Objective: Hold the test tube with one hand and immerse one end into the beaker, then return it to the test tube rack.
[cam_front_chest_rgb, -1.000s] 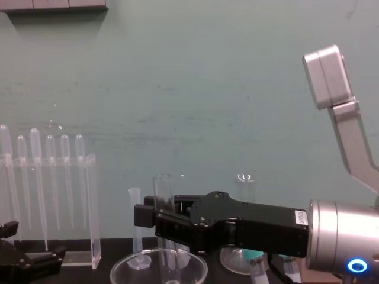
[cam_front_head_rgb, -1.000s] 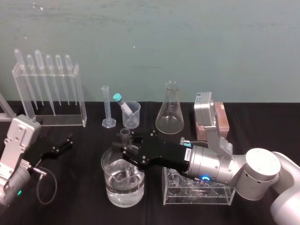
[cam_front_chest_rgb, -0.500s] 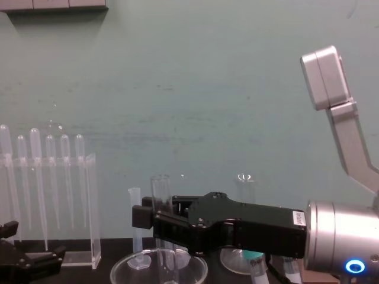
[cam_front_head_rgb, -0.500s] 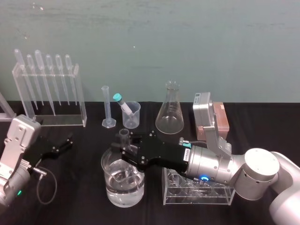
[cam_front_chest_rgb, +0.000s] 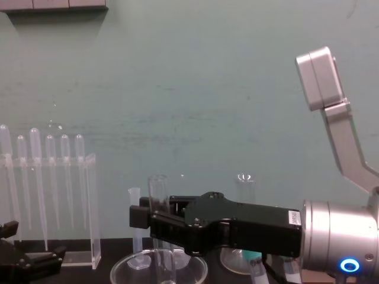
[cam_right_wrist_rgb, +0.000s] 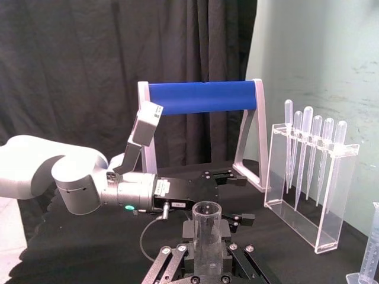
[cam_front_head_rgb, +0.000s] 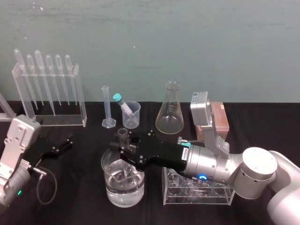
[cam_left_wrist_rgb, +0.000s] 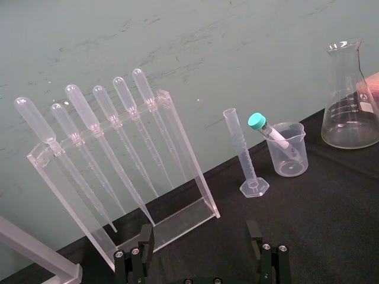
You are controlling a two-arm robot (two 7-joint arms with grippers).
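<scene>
pinching test tube, right hand jaws

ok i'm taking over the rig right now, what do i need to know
Right pincer: shut on the test tube, upright, lower end inside the wide glass dish of water.
Left pincer: open, parked on the table at left.
Small beaker stands behind the dish, a teal-capped tube leaning in it. The clear test tube rack is front right, in front of the right arm.
Done: tube in hand, end in the dish, not the small beaker.
Left: return the tube to the rack.
</scene>
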